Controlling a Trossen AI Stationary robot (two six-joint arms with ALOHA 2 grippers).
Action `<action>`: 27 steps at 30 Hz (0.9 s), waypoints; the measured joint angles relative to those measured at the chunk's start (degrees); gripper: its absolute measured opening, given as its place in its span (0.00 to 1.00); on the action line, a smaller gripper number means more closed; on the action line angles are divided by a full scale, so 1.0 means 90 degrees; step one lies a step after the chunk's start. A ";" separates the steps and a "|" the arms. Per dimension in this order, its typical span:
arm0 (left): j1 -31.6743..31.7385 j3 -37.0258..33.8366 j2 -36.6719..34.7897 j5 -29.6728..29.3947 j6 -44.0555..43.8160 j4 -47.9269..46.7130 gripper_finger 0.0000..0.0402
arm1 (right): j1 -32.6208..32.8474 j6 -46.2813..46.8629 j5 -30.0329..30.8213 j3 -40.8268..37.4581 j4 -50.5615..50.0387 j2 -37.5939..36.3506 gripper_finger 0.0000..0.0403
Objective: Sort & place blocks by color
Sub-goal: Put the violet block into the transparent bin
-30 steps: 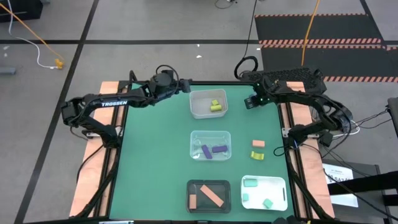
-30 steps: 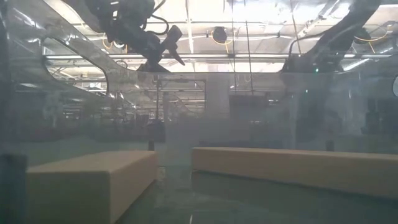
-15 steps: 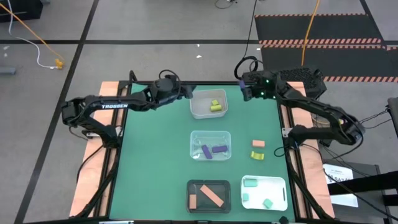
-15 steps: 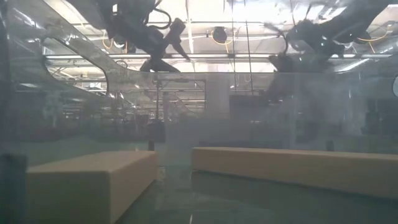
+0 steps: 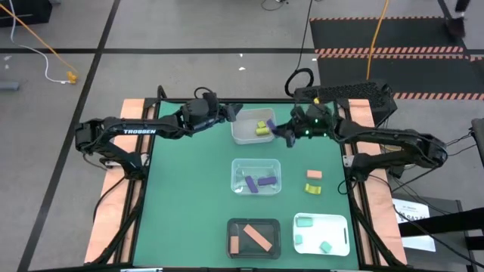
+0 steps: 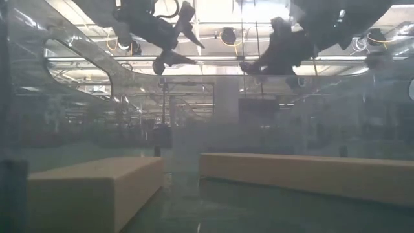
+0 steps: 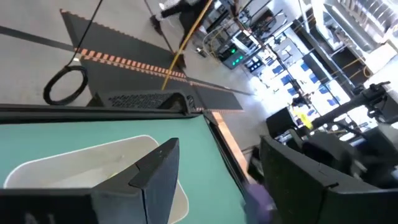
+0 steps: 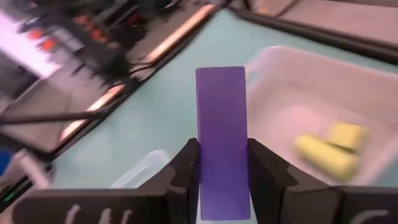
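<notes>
My right gripper is shut on a long purple block and hovers at the right side of the far clear tray, which holds two yellow-green blocks. My left gripper is open and hangs over that tray's far left corner. Purple blocks lie in the middle clear tray, salmon blocks in the black tray, and mint green blocks in the white tray. A salmon block and a yellow-green block lie flat on the green table. My right gripper pinches the purple block between its two fingers on the block's long sides, near one end. The block runs along the fingers and sticks out past their tips. It is lifted clear of the table.
The four trays run from the table's far edge to its near part: two clear, one black, one white. Bare green table lies to their left. Both arms hang high near the far tray, close to each other.
My right gripper, holding the purple block, has swung from the table's far right corner toward the left and the near edge, arriving beside the far clear tray. My left gripper has crept slightly toward that tray.
</notes>
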 joint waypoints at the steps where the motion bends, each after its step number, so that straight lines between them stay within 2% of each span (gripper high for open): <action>1: 0.0000 0.0000 0.0000 -0.0031 0.0000 -0.0002 0.56 | 0.0179 0.0001 0.0001 0.0000 0.0096 0.0000 0.20; 7: 0.0015 0.0000 0.0000 -0.0156 -0.0262 -0.0001 0.56 | 0.1062 -0.0004 0.0019 0.0000 0.0577 0.0161 0.20; 15: -0.0186 0.0000 0.0000 -0.0156 -0.0668 -0.0024 0.56 | 0.2100 0.0007 0.0023 0.0000 0.1771 0.0908 0.20; 27: -0.0710 0.0000 0.0000 -0.0156 -0.0806 -0.0077 0.56 | 0.2855 0.0333 0.0047 0.0000 0.1981 0.2184 0.20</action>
